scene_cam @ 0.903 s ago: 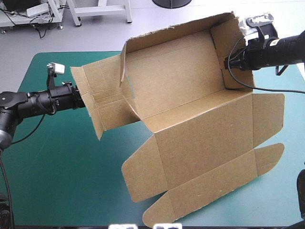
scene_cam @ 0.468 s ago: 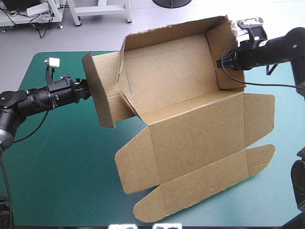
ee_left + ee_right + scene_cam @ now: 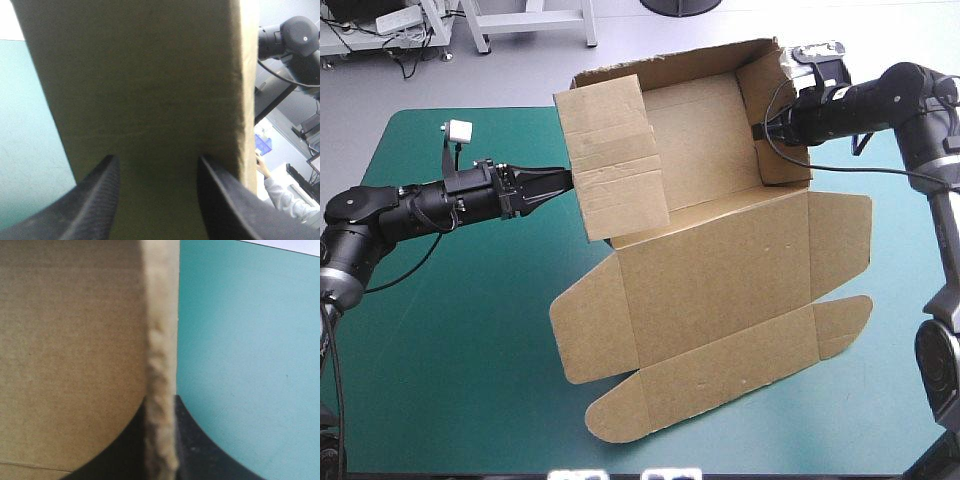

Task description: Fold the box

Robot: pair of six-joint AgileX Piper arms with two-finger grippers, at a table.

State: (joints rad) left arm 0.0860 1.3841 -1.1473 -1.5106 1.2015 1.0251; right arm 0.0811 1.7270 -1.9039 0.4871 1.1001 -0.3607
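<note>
The brown cardboard box [image 3: 720, 270] lies on the teal-green table cover [image 3: 450, 340], toward its far right, with the walled tray at the far side and the lid flat nearer. The left black-fingered gripper [image 3: 558, 181] touches the tray's left end flap from outside. The right black-fingered gripper [image 3: 763, 132] straddles the right end wall.

Bright, even light — faint shadow under box [image 3: 720, 280].

Black tubular left arm [image 3: 410, 205] and right arm [image 3: 880, 98], finned black jaws
</note>
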